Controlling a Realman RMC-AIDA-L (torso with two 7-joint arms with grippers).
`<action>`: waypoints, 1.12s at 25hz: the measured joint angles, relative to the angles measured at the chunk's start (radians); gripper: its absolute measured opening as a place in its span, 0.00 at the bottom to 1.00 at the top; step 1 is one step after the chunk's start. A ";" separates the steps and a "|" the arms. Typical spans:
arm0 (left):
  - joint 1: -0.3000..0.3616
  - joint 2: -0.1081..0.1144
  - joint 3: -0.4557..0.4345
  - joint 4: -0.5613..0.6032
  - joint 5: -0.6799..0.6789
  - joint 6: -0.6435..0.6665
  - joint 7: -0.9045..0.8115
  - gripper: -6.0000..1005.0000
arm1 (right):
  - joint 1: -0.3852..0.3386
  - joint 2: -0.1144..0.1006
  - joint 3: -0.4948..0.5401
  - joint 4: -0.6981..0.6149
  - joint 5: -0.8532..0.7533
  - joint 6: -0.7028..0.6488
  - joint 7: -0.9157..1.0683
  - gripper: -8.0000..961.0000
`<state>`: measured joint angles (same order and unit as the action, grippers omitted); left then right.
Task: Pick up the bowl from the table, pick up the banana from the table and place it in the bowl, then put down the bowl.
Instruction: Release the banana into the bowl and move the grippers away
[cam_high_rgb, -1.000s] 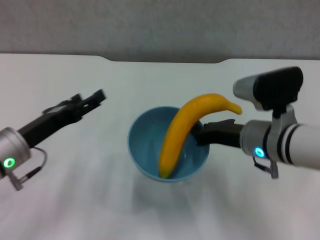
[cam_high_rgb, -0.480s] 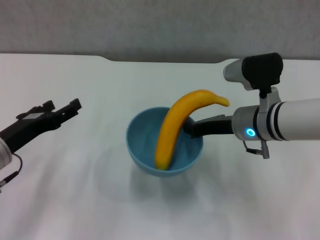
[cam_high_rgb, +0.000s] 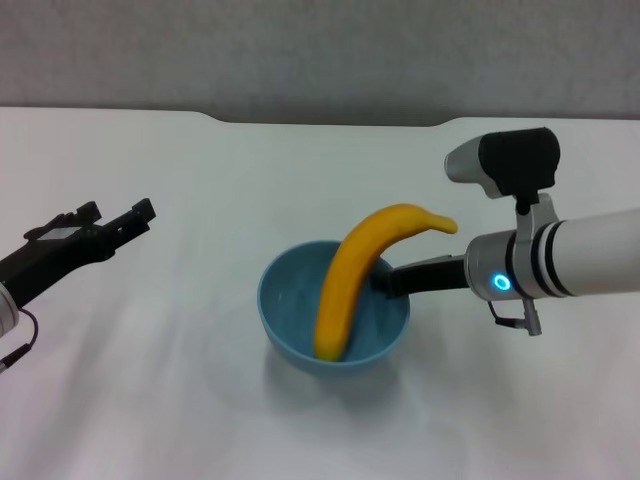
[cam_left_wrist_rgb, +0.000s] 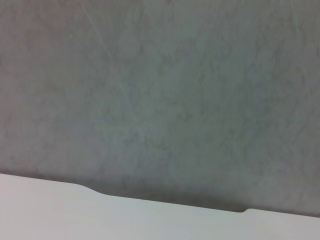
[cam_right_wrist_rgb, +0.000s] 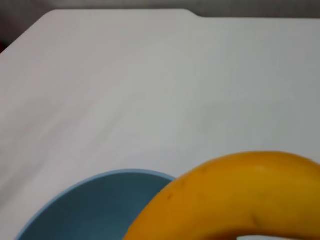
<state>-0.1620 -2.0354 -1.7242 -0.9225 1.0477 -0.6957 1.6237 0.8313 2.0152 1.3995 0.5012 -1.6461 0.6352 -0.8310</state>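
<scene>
The light-blue bowl (cam_high_rgb: 290, 300) is at the middle of the white table (cam_high_rgb: 150, 400). The yellow-orange banana (cam_high_rgb: 345, 280) stands in it, its lower end on the bowl's bottom and its upper end arching over the right rim. My right gripper (cam_high_rgb: 388, 281) is shut on the bowl's right rim, under the banana. I cannot tell if the bowl touches the table. The right wrist view shows the bowl (cam_right_wrist_rgb: 100, 205) and the banana (cam_right_wrist_rgb: 235, 195) close up. My left gripper (cam_high_rgb: 115, 213) is open and empty, far to the left of the bowl.
The table's far edge has a shallow notch (cam_high_rgb: 330, 122) with a grey wall behind it. The left wrist view shows only that wall and the table's far edge (cam_left_wrist_rgb: 50, 210).
My left arm has drawn back to the left, away from the bowl. My right gripper has lowered the bowl with the banana in it and shifted it slightly toward me.
</scene>
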 joint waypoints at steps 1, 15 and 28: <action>0.000 0.000 0.000 0.000 0.000 0.000 0.000 0.90 | -0.001 0.002 -0.001 -0.003 0.001 0.000 0.000 0.08; 0.004 -0.001 0.004 0.001 -0.004 0.001 0.000 0.91 | -0.025 0.001 -0.024 -0.047 0.003 -0.020 0.003 0.08; 0.010 -0.002 0.001 0.002 -0.005 -0.005 -0.001 0.90 | -0.062 0.002 -0.025 0.014 0.002 -0.057 -0.017 0.12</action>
<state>-0.1524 -2.0371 -1.7228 -0.9202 1.0427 -0.7011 1.6229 0.7692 2.0175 1.3744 0.5156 -1.6436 0.5787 -0.8482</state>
